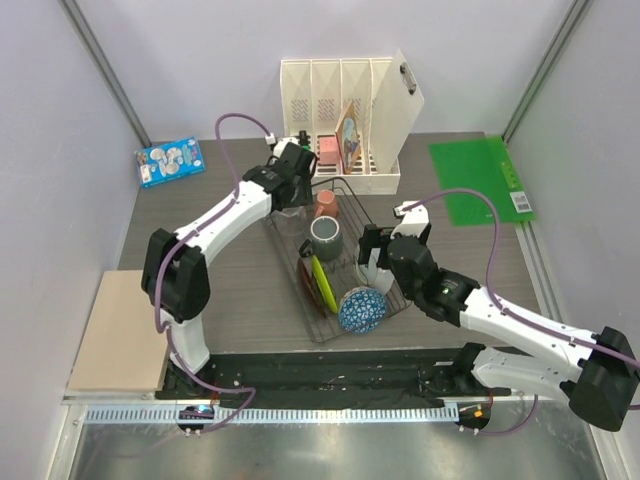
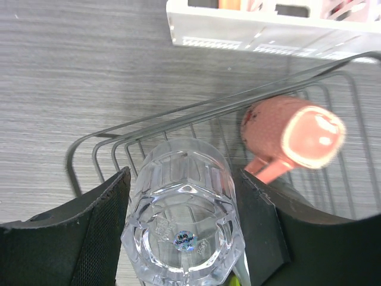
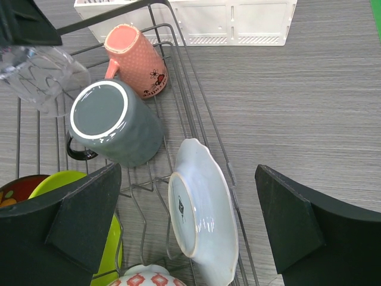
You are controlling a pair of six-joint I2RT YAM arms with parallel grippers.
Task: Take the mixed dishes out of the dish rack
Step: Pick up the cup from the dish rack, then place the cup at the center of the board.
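Note:
The dark wire dish rack sits mid-table. My left gripper is at its far left corner, shut on the clear glass, which shows tilted in the right wrist view. The pink mug and the dark grey mug lie beside it in the rack. My right gripper is open, its fingers on either side of the white plate, which stands on edge at the rack's right side. The lime-green plate, red floral plate and blue patterned bowl are in the rack's near half.
A cream slotted file holder stands just behind the rack. A blue packet lies far left, a green folder far right, and a beige board at the near left edge.

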